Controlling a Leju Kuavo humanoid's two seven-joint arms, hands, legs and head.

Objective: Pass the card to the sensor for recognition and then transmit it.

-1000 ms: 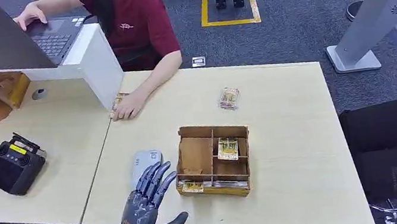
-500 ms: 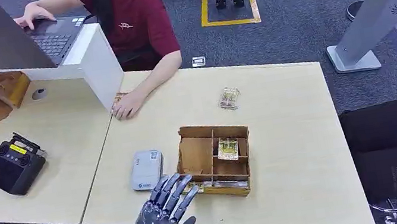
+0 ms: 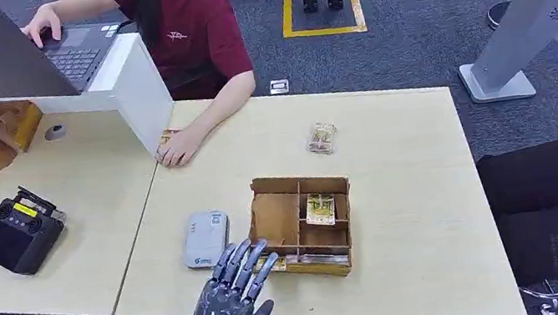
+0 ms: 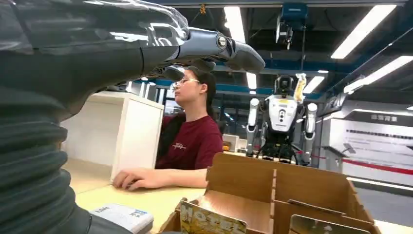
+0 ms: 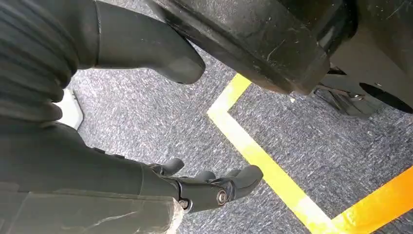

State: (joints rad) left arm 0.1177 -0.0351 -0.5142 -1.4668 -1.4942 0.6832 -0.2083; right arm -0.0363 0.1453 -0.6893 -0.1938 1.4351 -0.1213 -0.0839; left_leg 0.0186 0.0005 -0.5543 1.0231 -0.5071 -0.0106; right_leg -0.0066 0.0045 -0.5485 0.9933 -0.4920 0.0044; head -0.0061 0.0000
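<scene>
In the head view, the robot's left hand (image 3: 229, 301) hovers at the bottom centre of the frame, fingers spread apart and holding nothing, its fingertips over the near left corner of a brown cardboard organizer box (image 3: 301, 226). The box sits in the middle of a pale wooden table (image 3: 416, 186). One card (image 3: 320, 208) lies in a right-hand compartment of the box; another card (image 3: 271, 264) stands in the front slot, just beside the fingertips. A third card (image 3: 322, 138) lies on the table above the box, well apart from it. A grey card reader (image 3: 206, 238) rests just left of the box. At upper left, a person in a dark red shirt (image 3: 187, 28) types on a laptop (image 3: 74, 59). A black remote controller (image 3: 17, 233) sits at far left.

In the right wrist view, the right hand (image 5: 185, 187) hangs over grey carpet with yellow tape (image 5: 258, 161), fingers loosely extended, holding nothing.
</scene>
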